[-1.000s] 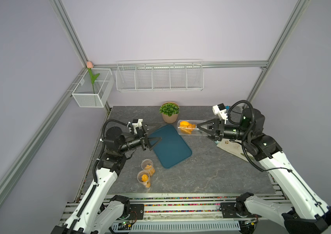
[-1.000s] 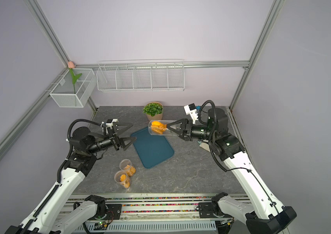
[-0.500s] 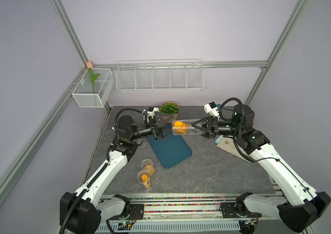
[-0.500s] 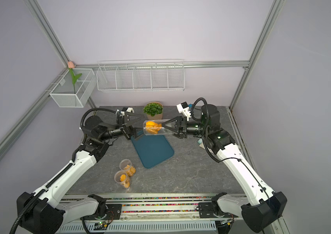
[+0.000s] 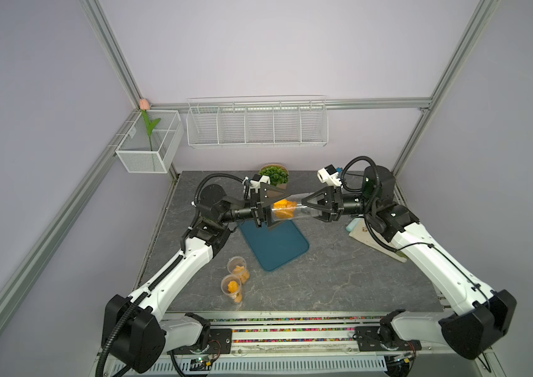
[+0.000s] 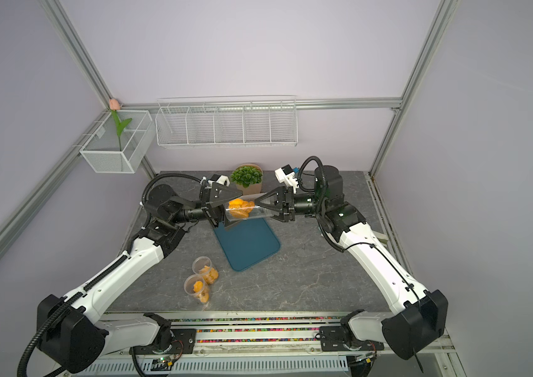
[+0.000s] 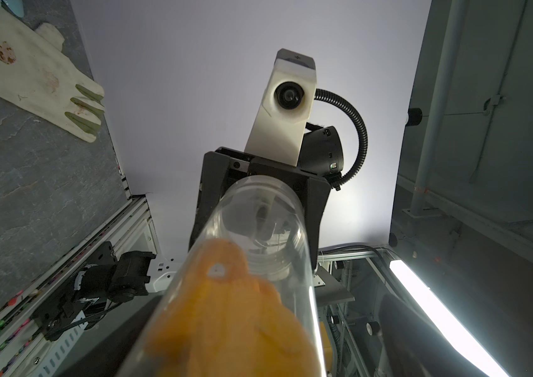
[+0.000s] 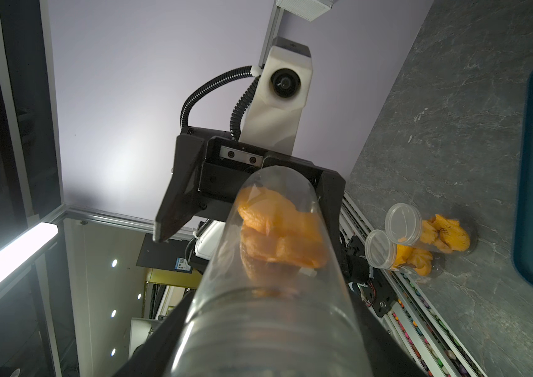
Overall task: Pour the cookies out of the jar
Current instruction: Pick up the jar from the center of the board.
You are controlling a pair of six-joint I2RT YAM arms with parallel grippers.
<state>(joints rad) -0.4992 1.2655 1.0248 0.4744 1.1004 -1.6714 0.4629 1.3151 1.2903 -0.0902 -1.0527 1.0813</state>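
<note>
**Pouring not yet begun: jar held level above the tray**

On the grey tabletop (image 5: 340, 277) a dark teal tray (image 5: 283, 249) is laid near the middle, turned at an angle. No cookie is seen on it, so it is judged that nothing is poured out yet.

The left gripper (image 5: 283, 209) is spread wide. Its jaws are placed on both sides of one end of the jar, but they are not pressed on it. The right gripper (image 5: 309, 210) is clamped on the opposite end, and the jar is carried by it alone.

The jar (image 6: 253, 211), clear and narrow, is held in the air, lying level, above the end of the tray that is nearest to the back edge of the tabletop. Screw ridges are seen at the end taken by the right gripper. Whether a lid is fitted there cannot be told.

Two other jars (image 5: 238, 269), small and clear with orange pieces inside, are placed between the tray and the front edge, nearer to the left edge.

The cookies (image 8: 278, 228) are all kept inside the held jar, gathered at the end by the left gripper. Nearly all the task is left: the mouth must be freed if it is closed, and the jar must be tipped until the cookies are let out, presumably onto the tray.
</note>
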